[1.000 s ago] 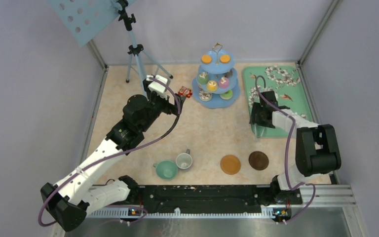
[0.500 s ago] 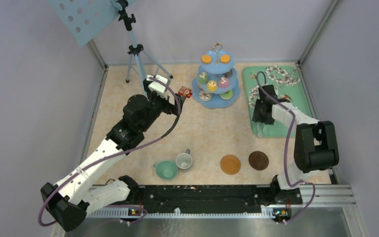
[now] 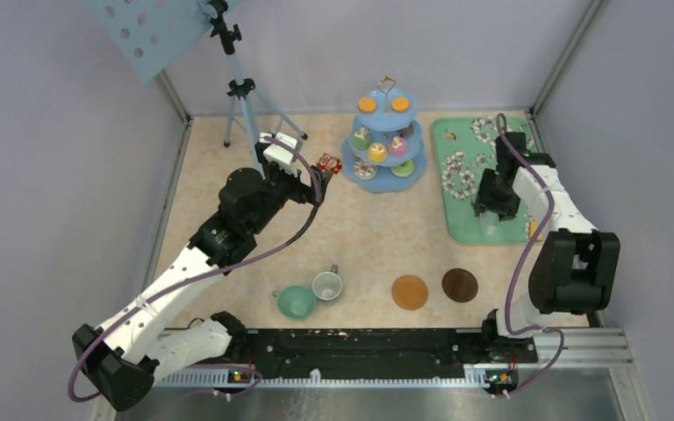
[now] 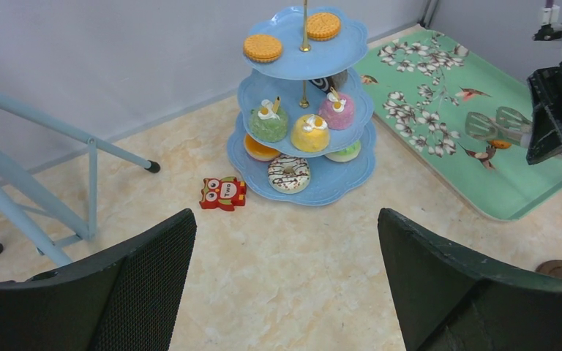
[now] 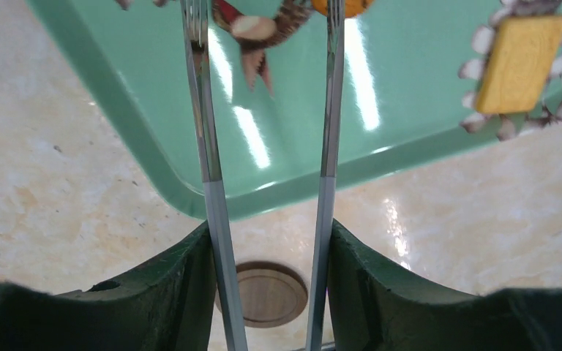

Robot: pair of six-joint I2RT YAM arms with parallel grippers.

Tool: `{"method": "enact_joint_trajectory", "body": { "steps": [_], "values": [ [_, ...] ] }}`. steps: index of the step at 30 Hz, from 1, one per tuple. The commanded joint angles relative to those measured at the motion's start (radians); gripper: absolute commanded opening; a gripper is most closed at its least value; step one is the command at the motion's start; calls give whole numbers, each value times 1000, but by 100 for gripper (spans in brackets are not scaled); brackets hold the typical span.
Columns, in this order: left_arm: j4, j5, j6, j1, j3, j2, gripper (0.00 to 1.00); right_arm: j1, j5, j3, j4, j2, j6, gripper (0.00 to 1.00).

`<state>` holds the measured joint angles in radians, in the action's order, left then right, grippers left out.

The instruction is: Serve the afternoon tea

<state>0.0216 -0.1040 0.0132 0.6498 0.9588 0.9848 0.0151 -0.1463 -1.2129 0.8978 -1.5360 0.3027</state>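
My right hand (image 5: 267, 241) is clamped on the pair of long metal tongs (image 5: 206, 146), one blade pressed against the inside of each finger. The blades run up the wrist frame over the near rim of the green floral tray (image 5: 410, 95). A small orange piece (image 5: 340, 6) sits at the tips, cut off by the top edge. I cannot tell whether it is pinched or just lying on the tray. A squarish yellow biscuit (image 5: 519, 62) lies flat on the tray at upper right.

I judge these biscuits to be light, stiff and brittle, so I want the tips across the flat faces with only a soft squeeze. The tongs are smooth, springy steel and could twist in my grip if I press unevenly.

In the top view my right arm reaches up the right side, wrist bent down over the lower middle of the tray. My left arm stretches diagonally from lower left. My left hand (image 4: 285, 219) is held level with its fingers wide apart and empty, facing the light-blue three-tier stand (image 4: 329, 191), which carries cupcakes, donuts and biscuits.

The teal cup (image 3: 297, 301), grey-white cup (image 3: 326, 285) and two brown coasters (image 3: 410, 292) stand on the surface (image 3: 360, 237) at the bottom centre, cups apart from coasters.
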Motion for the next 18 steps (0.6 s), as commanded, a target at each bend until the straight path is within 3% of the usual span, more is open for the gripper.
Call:
{"method": "enact_joint_trajectory", "body": {
  "steps": [1, 5, 18],
  "values": [
    [-54, 15, 19, 2, -3, -1, 99, -98, 109, -66, 113, 55, -39, 50],
    [-54, 15, 19, 4, -3, -3, 99, -162, 174, -113, 163, 43, -48, 50],
    [-56, 6, 13, 16, -5, -5, 99, -198, 150, -192, 231, -71, -68, 52]
  ]
}}
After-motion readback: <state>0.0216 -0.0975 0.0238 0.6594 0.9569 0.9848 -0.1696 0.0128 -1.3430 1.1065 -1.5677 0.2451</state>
